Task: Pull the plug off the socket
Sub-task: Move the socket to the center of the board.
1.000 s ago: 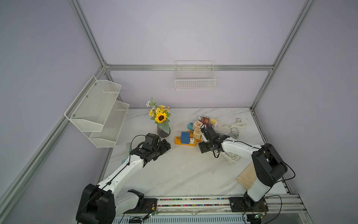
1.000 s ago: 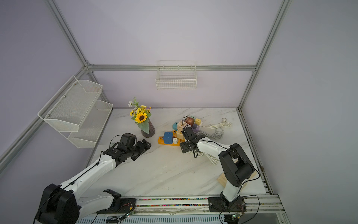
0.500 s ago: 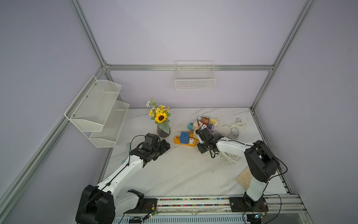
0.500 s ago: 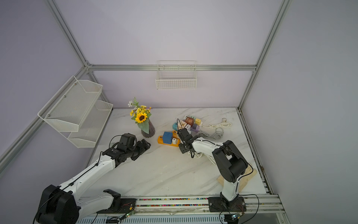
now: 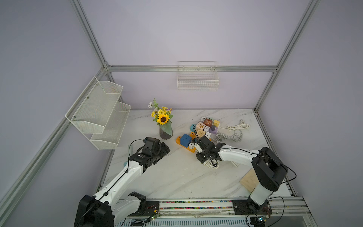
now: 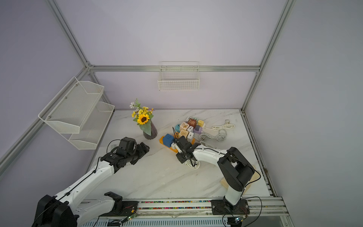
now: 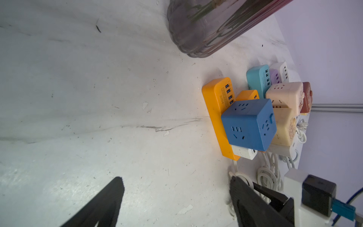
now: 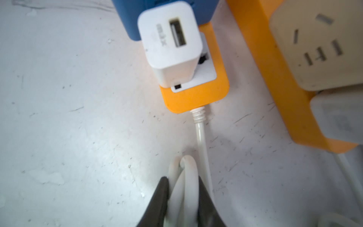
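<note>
**Top views:** the orange power strip lies diagonally on the table, with the white plug at its near end. A vase holding flowers stands nearby, and open tabletop lies in front.

**Left wrist:** the left gripper is spread wide above the table.

**Right wrist:** the plug stands out of the strip's face, USB port outward. The right gripper pinches the white cable loops.

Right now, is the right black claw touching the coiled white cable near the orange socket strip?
Touching. The right wrist view shows the right gripper shut on the coiled white cable.
</note>
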`<action>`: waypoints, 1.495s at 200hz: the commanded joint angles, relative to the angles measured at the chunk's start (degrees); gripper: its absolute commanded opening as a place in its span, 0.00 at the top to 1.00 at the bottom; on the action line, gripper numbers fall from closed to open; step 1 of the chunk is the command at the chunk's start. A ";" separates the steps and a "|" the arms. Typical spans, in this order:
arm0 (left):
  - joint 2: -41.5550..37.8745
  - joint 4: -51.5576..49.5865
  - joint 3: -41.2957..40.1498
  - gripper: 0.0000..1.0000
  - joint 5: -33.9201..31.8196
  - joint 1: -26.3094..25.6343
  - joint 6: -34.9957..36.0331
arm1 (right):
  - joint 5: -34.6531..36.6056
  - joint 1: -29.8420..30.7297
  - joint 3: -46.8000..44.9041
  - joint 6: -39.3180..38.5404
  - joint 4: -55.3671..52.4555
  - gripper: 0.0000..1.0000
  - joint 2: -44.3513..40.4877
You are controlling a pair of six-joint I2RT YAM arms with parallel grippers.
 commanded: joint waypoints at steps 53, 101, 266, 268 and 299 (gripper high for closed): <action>-3.28 0.02 -2.60 0.15 -2.68 -0.38 -4.24 | -4.49 1.96 -4.20 12.22 -12.43 0.91 -6.17; -3.19 0.71 -2.92 0.15 -1.23 -0.39 -5.28 | -3.44 1.96 -6.01 14.46 -7.50 0.47 -8.58; 2.80 -9.43 6.86 0.13 1.96 0.20 -13.74 | 1.00 1.82 -0.01 -6.22 15.11 0.25 4.44; 2.88 -9.73 6.87 0.13 1.87 0.17 -14.14 | 0.73 1.82 -0.13 -6.42 15.33 0.27 4.37; 3.94 -14.12 6.81 0.15 1.13 0.81 -23.28 | -3.56 1.93 -0.93 -9.89 16.79 0.45 4.12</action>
